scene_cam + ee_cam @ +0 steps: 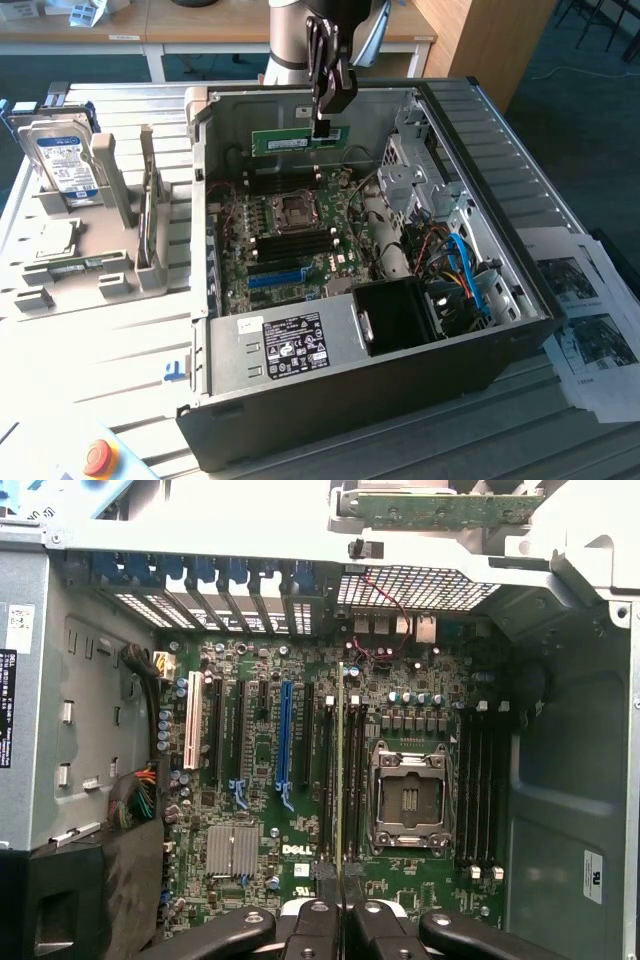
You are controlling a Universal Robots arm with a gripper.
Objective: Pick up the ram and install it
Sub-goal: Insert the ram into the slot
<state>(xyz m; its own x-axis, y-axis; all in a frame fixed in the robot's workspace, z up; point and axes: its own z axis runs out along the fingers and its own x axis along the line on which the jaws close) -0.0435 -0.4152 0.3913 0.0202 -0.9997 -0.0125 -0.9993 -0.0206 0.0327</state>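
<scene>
The ram [290,141] is a narrow green stick with a pale label, held level by its right end in the exterior view. My gripper [322,128] is shut on it and hangs over the back of the open computer case [500,150], above the green motherboard [290,235]. In the wrist view the ram [341,780] appears edge-on as a thin line rising from between my black fingers [312,925]. It lies over the dark memory slots [355,770] just beside the CPU socket [410,800]. More memory slots [480,780] sit on the socket's other side.
A silver hard drive [65,160] stands in a grey fixture [100,250] at the exterior view's left. The case holds a labelled power supply [290,340], blue and orange cables [465,270] and a drive cage [420,170]. Printed sheets [590,320] lie at the right, a red button [97,457] at the front.
</scene>
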